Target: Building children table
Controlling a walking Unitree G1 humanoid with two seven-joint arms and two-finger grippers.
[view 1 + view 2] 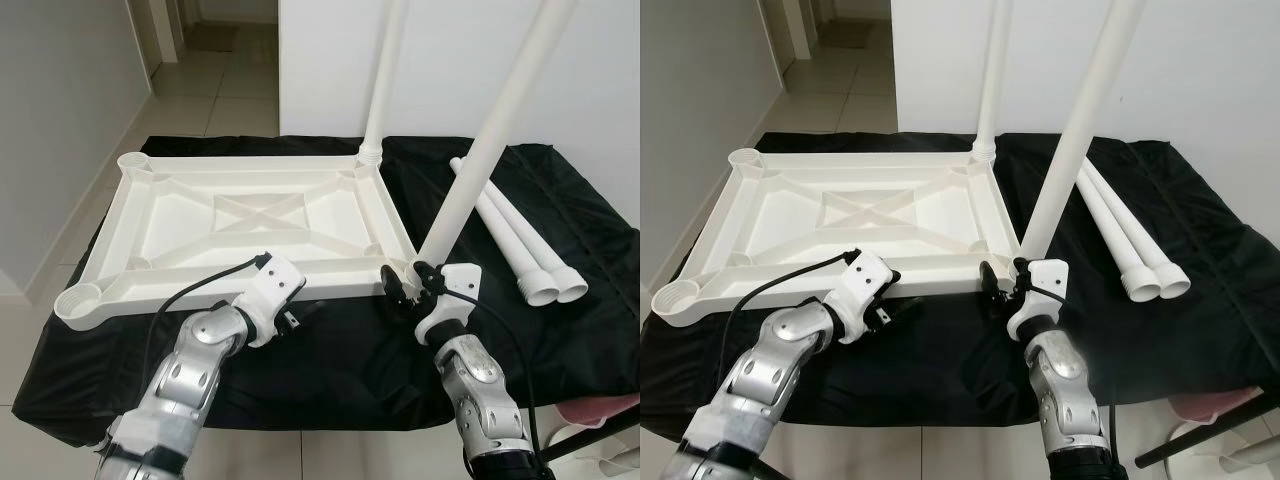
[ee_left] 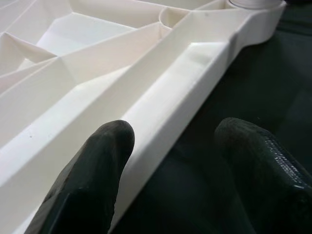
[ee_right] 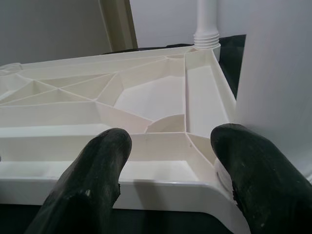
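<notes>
A white plastic table top [image 1: 250, 215] lies upside down on a black cloth [image 1: 340, 360]. One white leg [image 1: 385, 80] stands in its far right corner. Another leg [image 1: 480, 150] stands tilted in the near right corner. Two loose legs [image 1: 510, 225] lie on the cloth to the right. My left gripper [image 1: 295, 318] is open at the near rim, one finger [image 2: 92, 175] over the rim and the other over the cloth. My right gripper [image 1: 400, 295] is open just in front of the near right corner, beside that leg's base [image 3: 278, 97].
Round sockets [image 1: 80, 300] [image 1: 132, 160] sit at the table top's two left corners. A white wall [image 1: 450, 50] rises behind the table, with a tiled corridor [image 1: 215, 80] at the far left. A pink object [image 1: 605, 410] and a black frame lie low at the right.
</notes>
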